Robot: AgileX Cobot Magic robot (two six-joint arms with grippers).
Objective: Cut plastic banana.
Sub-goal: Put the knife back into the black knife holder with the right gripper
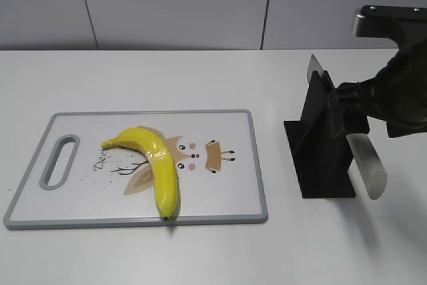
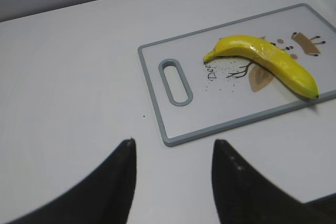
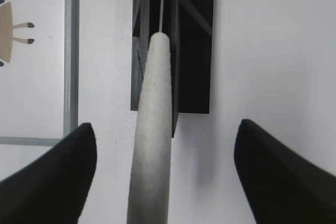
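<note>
The plastic banana (image 1: 155, 160) is glossy yellow and curved. It lies on the white cutting board (image 1: 220, 195), over the deer print; it also shows in the left wrist view (image 2: 268, 61). A knife with a grey handle (image 1: 367, 165) rests in a black stand (image 1: 320, 145), its blade tip sticking out at the top. My right gripper (image 1: 350, 108) is open, with its fingers on either side of the knife handle (image 3: 153, 129) and apart from it (image 3: 165, 129). My left gripper (image 2: 174, 141) is open and empty above the table, near the board's handle end. It is out of the exterior view.
The cutting board has a grey rim and a slot handle (image 1: 60, 161) at its left end. The black stand is just right of the board (image 3: 71, 77). A grey wall runs behind the white table (image 1: 133, 78).
</note>
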